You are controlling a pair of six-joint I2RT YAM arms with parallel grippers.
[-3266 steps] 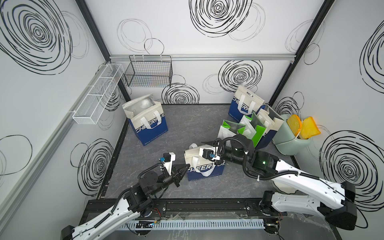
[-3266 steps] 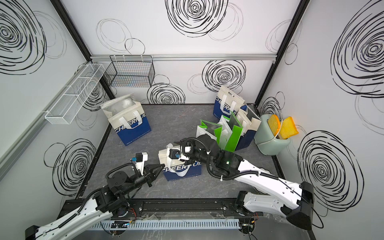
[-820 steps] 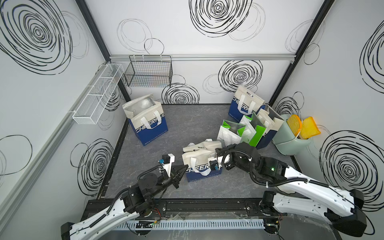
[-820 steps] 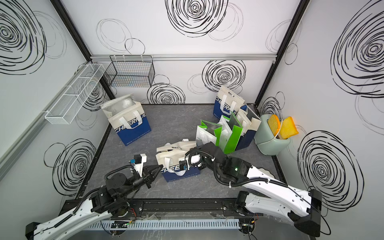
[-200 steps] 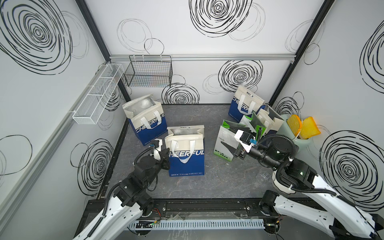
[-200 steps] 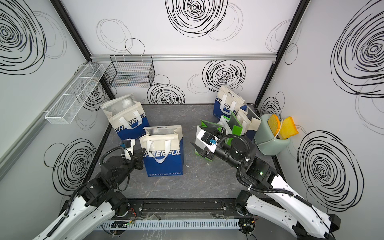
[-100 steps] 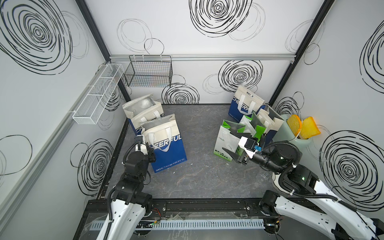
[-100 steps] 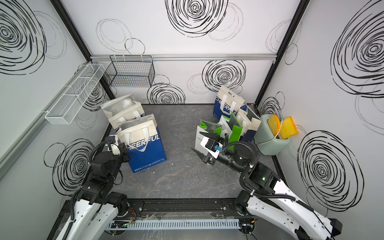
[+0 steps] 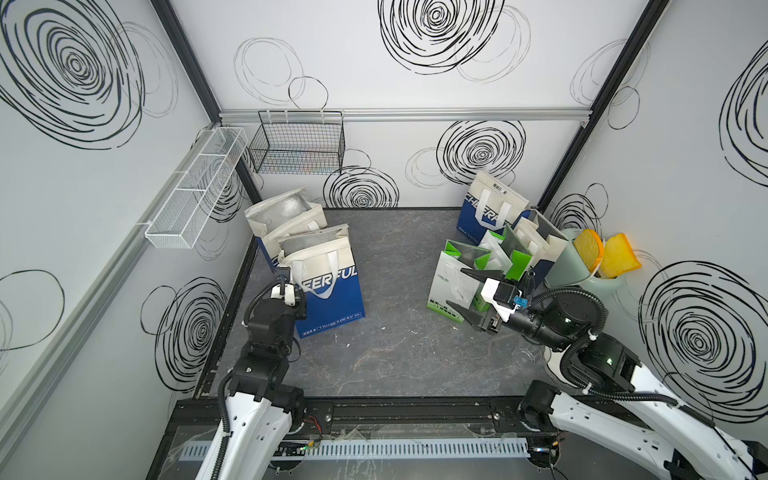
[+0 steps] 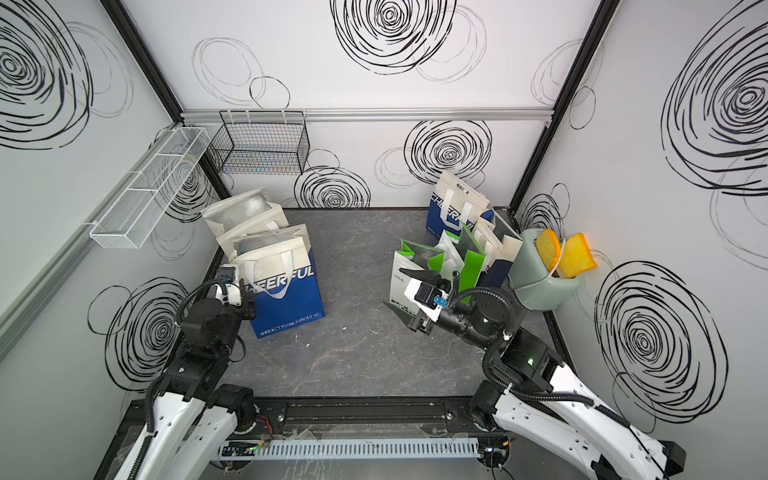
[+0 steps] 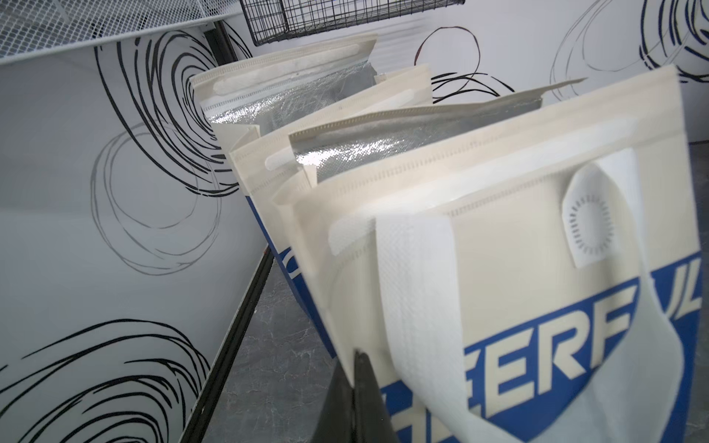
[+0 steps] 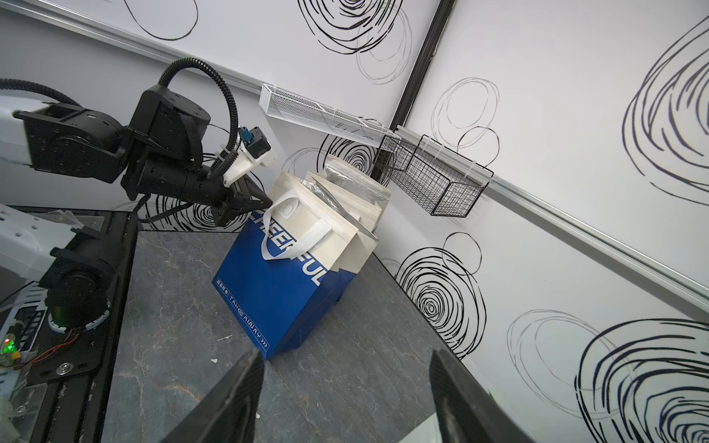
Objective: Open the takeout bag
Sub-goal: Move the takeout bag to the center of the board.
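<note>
Takeout bag [image 9: 328,291] hangs just over the left side of the worktop [image 9: 407,357], mouth open, with the left end effector [image 12: 258,203] clamped on its near side edge.

You cannot see that end effector's fingertips in either top view, because the wrist covers them. The left wrist view shows its black fingers [image 11: 356,402] pressed together on the cream edge, and it crops the bag's base and far side. A second blue-and-cream bag [image 9: 286,218] stands touching behind the takeout bag and is mostly hidden by it. The takeout bag is blue below and cream above, with white handles. One handle partly covers its "CHEERFUL" lettering, and silver lining shows inside the gaping top. Your right end effector [image 9: 455,286] hangs released and empty near the green-and-white bags [image 9: 440,278].
</note>
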